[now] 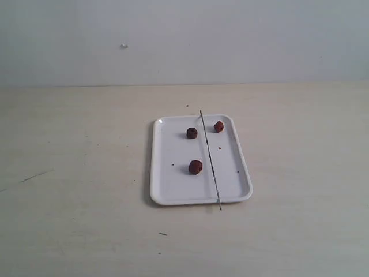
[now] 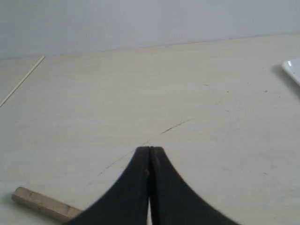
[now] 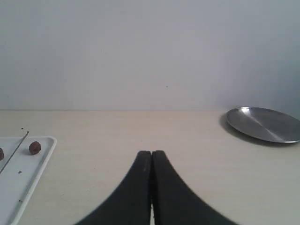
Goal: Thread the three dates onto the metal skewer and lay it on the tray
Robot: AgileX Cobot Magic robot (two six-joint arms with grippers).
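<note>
The white tray [image 1: 167, 190] lies in the middle of the table in the exterior view. Three dates rest loose on it: one at the far middle [image 1: 192, 133], one at the far right [image 1: 218, 126], one nearer the front [image 1: 195, 167]. The thin metal skewer [image 1: 210, 160] lies lengthwise across the tray, both ends past the rim. Neither arm shows in the exterior view. My left gripper [image 2: 150, 149] is shut on nothing over bare table, with a tray corner [image 2: 293, 70] at the view's edge. My right gripper [image 3: 151, 153] is shut and empty, away from the tray [image 3: 28, 180], date [image 3: 34, 148] and skewer [image 3: 14, 152].
A round metal plate [image 3: 263, 123] sits on the table in the right wrist view. A short wooden stick [image 2: 42, 203] and a thin pale rod [image 2: 21, 81] lie on the table in the left wrist view. A pale wall stands behind the table.
</note>
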